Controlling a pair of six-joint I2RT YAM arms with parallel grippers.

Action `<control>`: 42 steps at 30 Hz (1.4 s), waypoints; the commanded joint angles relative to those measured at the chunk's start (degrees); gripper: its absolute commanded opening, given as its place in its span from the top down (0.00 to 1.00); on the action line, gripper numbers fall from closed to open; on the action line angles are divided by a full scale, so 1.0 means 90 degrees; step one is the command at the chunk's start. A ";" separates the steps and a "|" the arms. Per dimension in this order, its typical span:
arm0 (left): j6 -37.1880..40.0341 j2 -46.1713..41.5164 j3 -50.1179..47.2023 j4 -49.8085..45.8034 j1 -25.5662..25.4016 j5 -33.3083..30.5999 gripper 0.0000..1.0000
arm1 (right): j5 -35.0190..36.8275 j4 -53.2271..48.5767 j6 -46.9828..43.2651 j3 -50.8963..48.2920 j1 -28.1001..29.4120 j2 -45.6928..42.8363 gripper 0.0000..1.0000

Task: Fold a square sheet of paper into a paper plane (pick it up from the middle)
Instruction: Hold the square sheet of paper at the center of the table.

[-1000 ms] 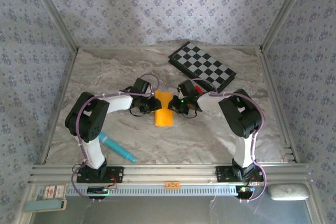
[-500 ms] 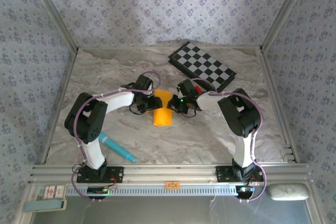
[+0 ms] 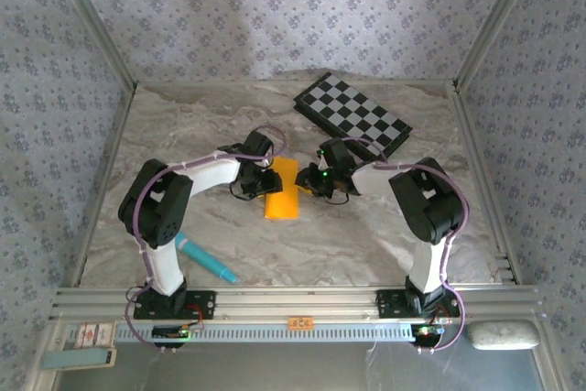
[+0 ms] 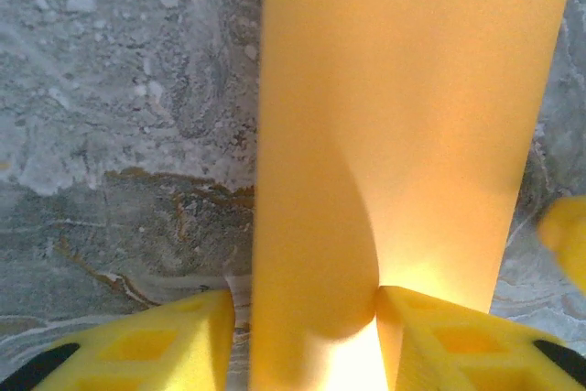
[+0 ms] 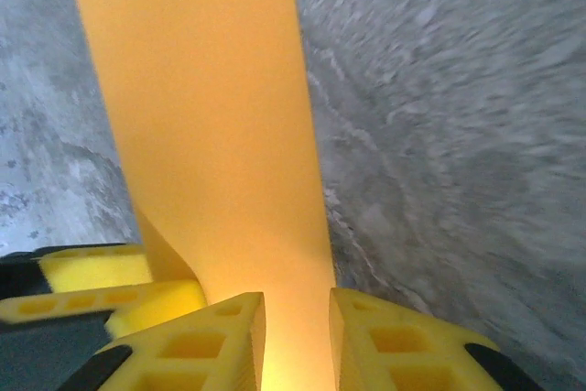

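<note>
The square sheet of paper [image 3: 282,191] is orange-yellow and lies on the marble table as a long strip, one long edge curled up. It has no pointed paper plane shape. My left gripper [image 3: 265,179] is at its left side. In the left wrist view the paper [image 4: 403,116] rises between the left gripper's [image 4: 307,341] parted yellow fingers [image 4: 174,345], touching only the right one. My right gripper [image 3: 311,180] is at its right side. In the right wrist view the paper [image 5: 211,135] runs through the gap of the right gripper [image 5: 298,341], whose jaws stand apart.
A black-and-white checkerboard [image 3: 352,116] lies at the back right, just behind the right arm. A teal pen [image 3: 206,258] lies near the left arm's base. Patterned walls and metal posts close in the table on three sides.
The right gripper has opened off the paper. The left gripper has moved in closer over the paper's left edge, and the strip has tilted slightly.
</note>
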 commanded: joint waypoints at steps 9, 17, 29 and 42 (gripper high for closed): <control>-0.0040 0.0286 0.0139 -0.0215 -0.0011 -0.0343 0.64 | 0.0701 -0.0465 -0.0412 -0.0470 -0.0400 -0.0918 0.71; -0.0206 0.0340 0.0096 -0.0150 -0.0010 -0.0364 0.66 | 0.0630 -0.0317 -0.0366 -0.0445 -0.0409 -0.0742 0.71; 0.0068 0.0597 0.0071 -0.0071 -0.0035 -0.0029 0.62 | 0.0223 0.0113 -0.0428 -0.0401 -0.0365 -0.0485 0.71; 0.0323 0.0768 0.0071 -0.0066 -0.0074 0.0071 0.62 | 0.0008 0.0316 -0.0374 -0.0270 -0.0181 -0.0250 0.73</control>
